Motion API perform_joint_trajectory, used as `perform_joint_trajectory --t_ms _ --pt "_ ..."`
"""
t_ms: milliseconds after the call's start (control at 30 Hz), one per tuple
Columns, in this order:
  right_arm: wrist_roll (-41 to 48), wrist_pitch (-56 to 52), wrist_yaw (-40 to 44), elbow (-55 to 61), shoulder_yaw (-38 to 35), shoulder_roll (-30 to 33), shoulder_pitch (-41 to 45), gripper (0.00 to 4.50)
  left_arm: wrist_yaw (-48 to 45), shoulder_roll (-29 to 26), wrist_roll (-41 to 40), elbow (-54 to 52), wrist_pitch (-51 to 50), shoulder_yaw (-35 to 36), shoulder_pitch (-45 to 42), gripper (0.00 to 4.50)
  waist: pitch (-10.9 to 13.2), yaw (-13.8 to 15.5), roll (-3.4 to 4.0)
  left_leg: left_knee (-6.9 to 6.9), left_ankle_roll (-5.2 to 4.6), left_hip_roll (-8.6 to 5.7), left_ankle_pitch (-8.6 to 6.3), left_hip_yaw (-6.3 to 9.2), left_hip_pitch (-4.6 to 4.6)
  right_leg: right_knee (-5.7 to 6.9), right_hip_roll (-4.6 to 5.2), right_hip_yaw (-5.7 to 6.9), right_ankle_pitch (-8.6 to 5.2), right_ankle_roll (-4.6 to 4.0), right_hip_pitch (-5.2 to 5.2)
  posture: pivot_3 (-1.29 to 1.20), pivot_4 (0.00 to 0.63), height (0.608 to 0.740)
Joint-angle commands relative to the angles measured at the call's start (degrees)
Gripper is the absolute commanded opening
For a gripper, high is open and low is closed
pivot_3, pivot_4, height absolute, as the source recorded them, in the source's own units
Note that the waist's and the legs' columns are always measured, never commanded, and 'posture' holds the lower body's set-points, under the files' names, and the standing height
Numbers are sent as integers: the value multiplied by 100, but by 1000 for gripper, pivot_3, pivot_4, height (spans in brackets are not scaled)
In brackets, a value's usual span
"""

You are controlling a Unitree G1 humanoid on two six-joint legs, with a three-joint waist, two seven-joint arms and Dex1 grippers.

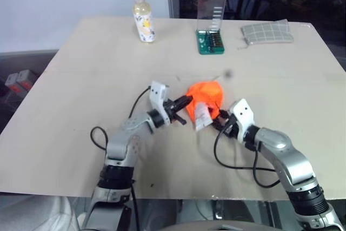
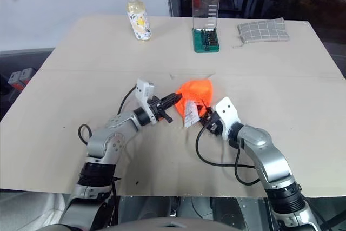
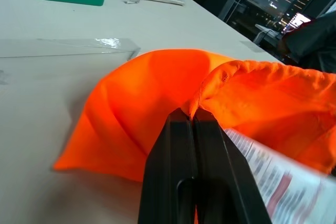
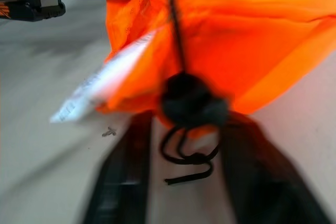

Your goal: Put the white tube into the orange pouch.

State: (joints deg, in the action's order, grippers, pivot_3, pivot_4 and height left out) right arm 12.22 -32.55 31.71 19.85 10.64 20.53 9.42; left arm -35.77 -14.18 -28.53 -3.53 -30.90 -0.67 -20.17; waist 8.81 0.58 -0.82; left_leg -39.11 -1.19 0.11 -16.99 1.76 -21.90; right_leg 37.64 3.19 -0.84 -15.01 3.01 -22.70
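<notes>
1. Nearest the table's front edge, the right gripper [image 1: 220, 123] points forward and left at the pouch's near side; in its wrist view the two fingers [image 4: 125, 182] stand apart with the dark cord [image 4: 190, 157] and its round toggle between them; whether they grip the cord or the fabric I cannot tell.
2. Just beyond it, the tube [image 1: 201, 116] sticks out of the pouch's mouth toward the front edge, tilted, its printed end bare and its other end hidden inside the orange fabric; it is partly in, not fully.
3. The left gripper [image 1: 187, 100] reaches level from the left and is clenched on a fold of the pouch's rim; the left wrist view shows its black fingers [image 3: 181, 171] pressed together with fabric pinched at the tips.
4. The pouch [image 1: 206, 94] sits about mid-table, bunched and lifted at the mouth between the two grippers.
5. Toward the far edge: a pale yellow bottle [image 1: 143, 18] with a white cap stands left of centre; a green bit case [image 1: 210, 41] with its clear lid raised stands near the middle; a grey checked cloth [image 1: 267, 31] lies toward the far right corner.
</notes>
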Motion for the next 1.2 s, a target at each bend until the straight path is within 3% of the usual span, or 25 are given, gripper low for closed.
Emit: perform_joint_trajectory --t_ms 33,233,633,1100,1200 --pt "102 -75 37 205 -98 79 -7 69 5 17 -20 -111 35 24 -82 0 0 0 0 0 0 0 0 0 1 1 0 1 0 0 0 0 150 740" --pt "247 -176 -129 304 -472 80 5 69 28 38 -33 -136 25 33 -73 0 0 2 0 0 0 0 0 0 0 1 -1 0 0 0 0 0 150 740" --pt "1222 -1023 -630 924 -2219 395 857 69 527 382 -497 -668 -464 218 -824 0 0 8 0 -1 -20 0 -12 3 -3 2 0 3 0 0 0 0 150 740" --pt "2352 -1510 -1442 961 -2872 198 2504 69 1603 901 -1727 -1015 -1306 930 -2110 0 2 -29 -1 0 -1 -2 -1 2 -12 -3 0 0 0 0 -8 0 150 740" --pt "2141 -1312 -1374 684 -2823 416 2490 69 1466 691 -1419 -825 -1262 701 -1800 0 2 -29 -1 3 0 -3 0 2 -19 -8 0 -3 0 0 -15 0 150 740"
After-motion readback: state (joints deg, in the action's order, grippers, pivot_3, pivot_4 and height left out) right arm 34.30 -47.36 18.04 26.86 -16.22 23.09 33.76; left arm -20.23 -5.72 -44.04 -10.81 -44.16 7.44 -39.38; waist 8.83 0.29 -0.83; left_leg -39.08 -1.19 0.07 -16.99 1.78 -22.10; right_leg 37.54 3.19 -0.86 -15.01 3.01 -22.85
